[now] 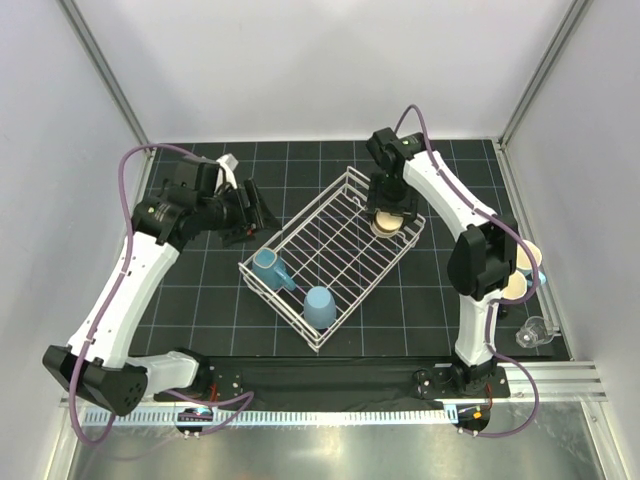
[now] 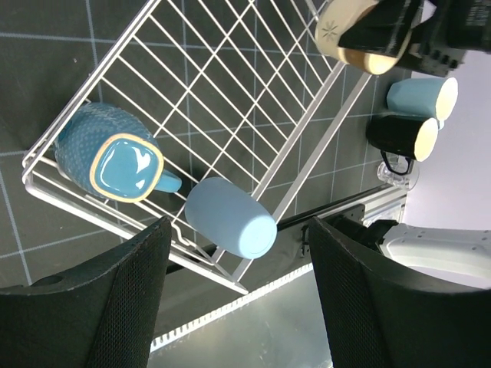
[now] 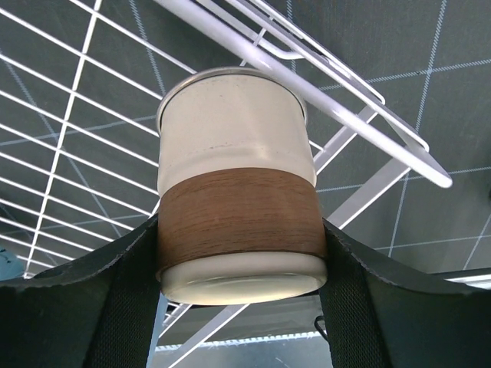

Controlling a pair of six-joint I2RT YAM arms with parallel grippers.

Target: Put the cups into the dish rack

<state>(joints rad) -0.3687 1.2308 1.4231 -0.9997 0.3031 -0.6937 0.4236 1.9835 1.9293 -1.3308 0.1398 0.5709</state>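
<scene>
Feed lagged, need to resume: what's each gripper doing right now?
Left gripper: open, holding nothing.
Right gripper: closed on the beige cup, over the dish rack.

Our left gripper (image 2: 239, 253) hangs with its jaws apart over the white wire dish rack (image 2: 230, 84). In its near end we see the textured blue handled mug (image 2: 115, 157), mouth down, with the smooth light blue tumbler (image 2: 230, 218) just beside it. At the far end the right gripper (image 2: 380, 38) clamps the round beige cup (image 2: 345, 31). Off to the right lie the pale blue mug (image 2: 420, 96) and the small dark cup (image 2: 400, 134).
</scene>
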